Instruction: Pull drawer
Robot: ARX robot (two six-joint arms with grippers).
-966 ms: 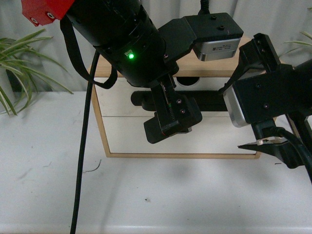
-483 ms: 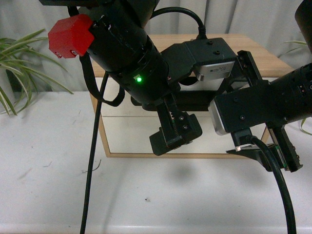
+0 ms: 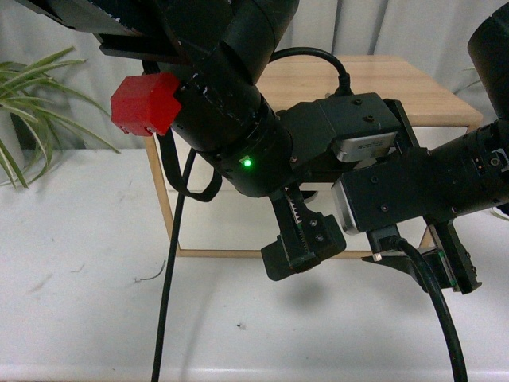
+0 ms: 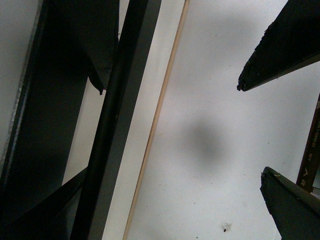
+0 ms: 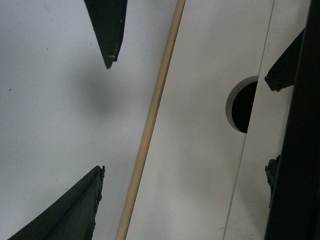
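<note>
The drawer [image 3: 441, 134] sits in the top of a small wooden cabinet [image 3: 374, 79], and my arms hide most of it in the front view. Its long black bar handle [image 4: 122, 110] shows in both wrist views, running along the white front [image 5: 260, 150]. A dark half-round notch [image 5: 242, 105] shows beside a thin seam. My left gripper [image 3: 306, 255] [image 4: 251, 130] hangs open over the white table, in front of the cabinet's lower edge and with the handle between its fingers. Also open and hooked around the handle, the right gripper [image 3: 449, 267] [image 5: 105, 117] is low beside it.
The cabinet's light wood bottom rail [image 5: 150, 125] meets the white table [image 3: 79, 302]. A plain white front [image 3: 215, 223] fills the cabinet's lower part. A black cable [image 3: 167, 318] hangs from the left arm. A leafy plant [image 3: 32, 119] stands at far left.
Both arms have come down and back from the cabinet front. The left gripper moved back with the handle. The right gripper shifted left. Both stay open.
</note>
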